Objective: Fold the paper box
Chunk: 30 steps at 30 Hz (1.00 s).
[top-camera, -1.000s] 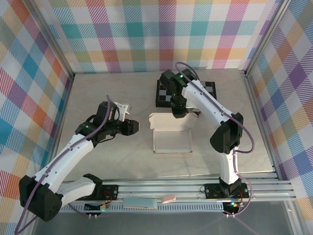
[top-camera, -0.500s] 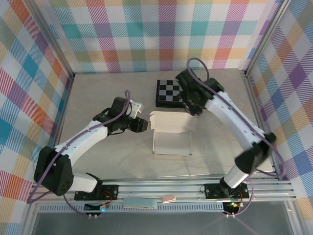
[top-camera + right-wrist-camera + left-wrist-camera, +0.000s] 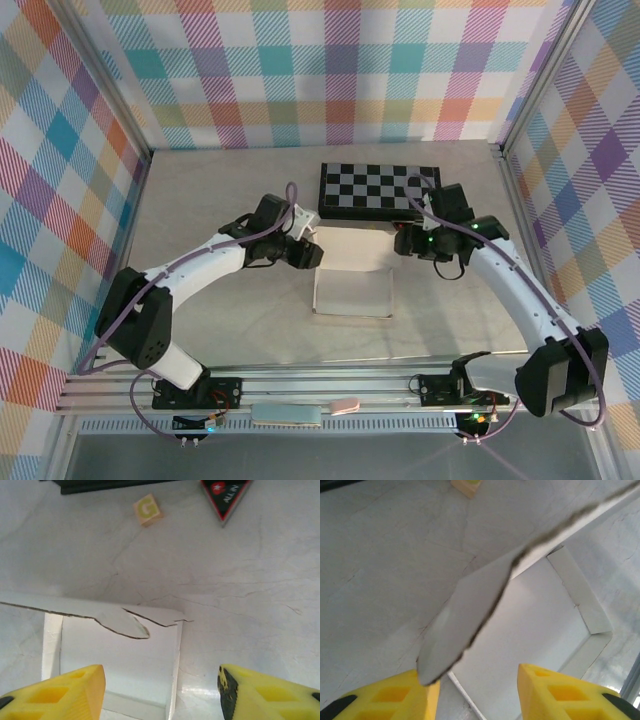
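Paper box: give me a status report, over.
Left tool open, a raised flap of the paper box at its finger. Right tool open, holding nothing. Chessboard behind, clear.

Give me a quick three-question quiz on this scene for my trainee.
1. True or false: the paper box lies on top of the chessboard.
2. Which letter does the small wooden block show? A) G B) K C) R
3. Fill in: the right claw has its jaws ___.
Key: 1 false; 2 A; 3 open.
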### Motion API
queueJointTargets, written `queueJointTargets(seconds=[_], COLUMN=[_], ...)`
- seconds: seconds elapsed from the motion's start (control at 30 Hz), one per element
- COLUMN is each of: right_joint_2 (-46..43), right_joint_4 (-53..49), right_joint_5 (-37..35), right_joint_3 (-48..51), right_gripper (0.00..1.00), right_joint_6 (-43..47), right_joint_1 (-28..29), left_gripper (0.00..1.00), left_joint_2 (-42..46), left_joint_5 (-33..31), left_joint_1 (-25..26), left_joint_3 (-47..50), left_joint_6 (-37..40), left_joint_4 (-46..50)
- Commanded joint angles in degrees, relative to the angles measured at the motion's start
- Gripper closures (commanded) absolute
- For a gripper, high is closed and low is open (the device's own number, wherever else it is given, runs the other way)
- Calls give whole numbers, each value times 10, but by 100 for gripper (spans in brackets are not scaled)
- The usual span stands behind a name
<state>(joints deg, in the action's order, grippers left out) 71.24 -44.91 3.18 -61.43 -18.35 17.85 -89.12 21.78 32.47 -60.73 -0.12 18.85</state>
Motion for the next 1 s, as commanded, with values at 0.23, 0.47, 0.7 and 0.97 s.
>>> queueJointTargets(seconds=[0.23,0.47,0.7,0.97], right_joint_2=[37,57,80,86], right_joint_4=[96,127,146,135], right_joint_5=[41,34,39,21], right_joint_3=[49,65,63,52], right_gripper=[48,54,63,83], right_joint_6=[122,148,153,138], right_joint_1=[-9,-9,-9,-9], left_gripper=[65,80,91,100], left_joint_2=[-34,-41,-53,-68], left_joint_5=[-35,-44,-50,-56], left_joint_1=[8,8,9,12], left_joint_3=[-31,-39,-51,-69], left_joint_6=[6,2,-2,-31], left_joint_4=[-12,-8,0,-8])
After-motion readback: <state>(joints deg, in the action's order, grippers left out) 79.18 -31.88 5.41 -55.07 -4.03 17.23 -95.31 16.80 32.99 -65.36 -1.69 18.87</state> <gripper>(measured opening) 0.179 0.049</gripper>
